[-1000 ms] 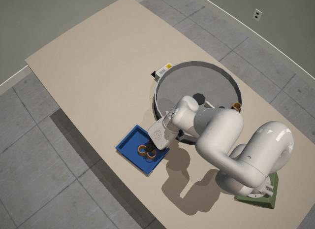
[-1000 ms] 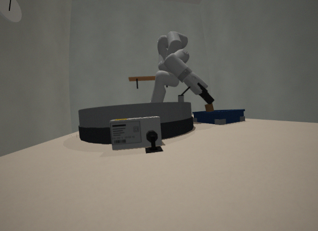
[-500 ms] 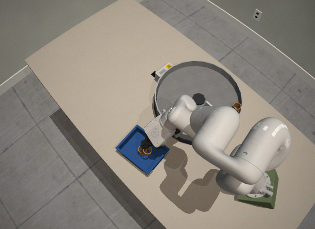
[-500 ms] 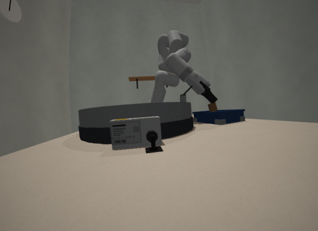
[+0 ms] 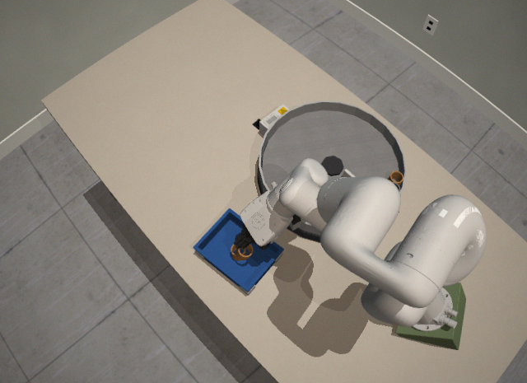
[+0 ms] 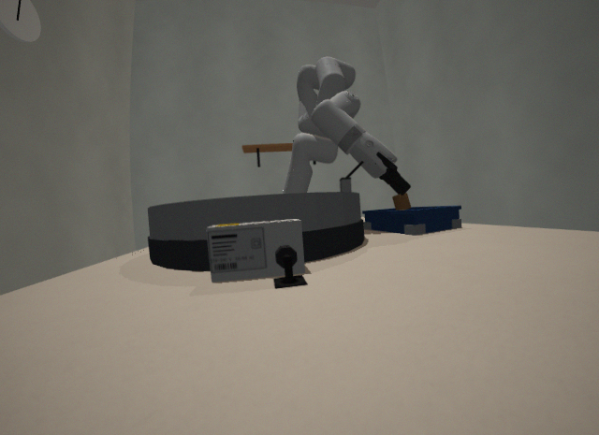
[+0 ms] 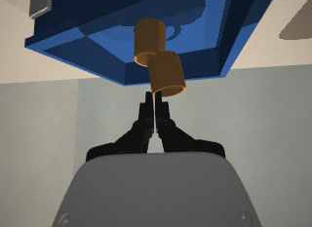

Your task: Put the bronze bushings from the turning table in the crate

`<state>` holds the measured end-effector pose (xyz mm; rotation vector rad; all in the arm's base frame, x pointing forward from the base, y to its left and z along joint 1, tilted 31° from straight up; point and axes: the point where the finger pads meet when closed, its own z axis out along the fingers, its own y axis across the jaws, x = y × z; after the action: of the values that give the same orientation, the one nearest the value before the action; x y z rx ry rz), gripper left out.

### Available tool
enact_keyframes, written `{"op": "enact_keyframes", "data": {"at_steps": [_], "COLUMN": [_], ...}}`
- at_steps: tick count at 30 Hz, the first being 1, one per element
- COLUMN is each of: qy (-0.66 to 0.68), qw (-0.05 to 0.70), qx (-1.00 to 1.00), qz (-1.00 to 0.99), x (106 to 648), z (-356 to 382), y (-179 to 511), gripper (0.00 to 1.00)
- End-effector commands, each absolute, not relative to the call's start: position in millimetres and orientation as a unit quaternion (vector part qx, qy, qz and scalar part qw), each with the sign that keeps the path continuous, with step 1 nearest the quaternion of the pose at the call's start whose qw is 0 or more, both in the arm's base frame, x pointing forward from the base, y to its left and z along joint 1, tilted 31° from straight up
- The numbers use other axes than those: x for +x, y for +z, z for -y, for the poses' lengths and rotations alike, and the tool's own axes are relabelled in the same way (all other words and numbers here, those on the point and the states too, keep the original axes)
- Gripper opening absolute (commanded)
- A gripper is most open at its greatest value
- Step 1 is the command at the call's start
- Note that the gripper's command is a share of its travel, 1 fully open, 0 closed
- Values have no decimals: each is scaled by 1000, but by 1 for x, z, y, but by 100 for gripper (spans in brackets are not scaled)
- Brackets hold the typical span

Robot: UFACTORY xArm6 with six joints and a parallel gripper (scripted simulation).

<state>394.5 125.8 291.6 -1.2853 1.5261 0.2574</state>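
My gripper [image 5: 243, 239] [image 6: 405, 191] [image 7: 154, 100] is shut on the wall of a bronze bushing [image 5: 251, 251] [image 6: 401, 201] [image 7: 167, 73]. The bushing hangs tilted low over the blue crate [image 5: 251, 273] [image 6: 430, 220] [image 7: 97, 52], its lower end near rim height. A second bronze bushing [image 5: 232, 250] [image 7: 149, 37] is in the crate, close beside the held one. Another bronze bushing [image 5: 396, 179] is at the right wall of the grey turning table [image 5: 323, 132] [image 6: 217, 218]. No steel bushing shows clearly; my arm covers much of the turning table.
A dark knob [image 5: 332, 165] stands at the middle of the turning table. A labelled box [image 5: 272, 120] [image 6: 237, 252] and a small black stand [image 5: 257, 123] [image 6: 286, 261] are beside its outer wall. My arm's green base block [image 5: 460, 302] is at the lower right in the top view.
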Motion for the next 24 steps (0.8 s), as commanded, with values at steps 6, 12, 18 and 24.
{"op": "enact_keyframes", "data": {"at_steps": [6, 12, 18, 24], "qy": [133, 133, 133, 110], "qw": [513, 513, 513, 535], "qx": [-545, -545, -545, -540], "qz": [-650, -650, -650, -640], "x": [389, 389, 389, 394], "z": [-133, -133, -133, -127], "y": [253, 253, 253, 290], "gripper": [0, 0, 0, 0]}}
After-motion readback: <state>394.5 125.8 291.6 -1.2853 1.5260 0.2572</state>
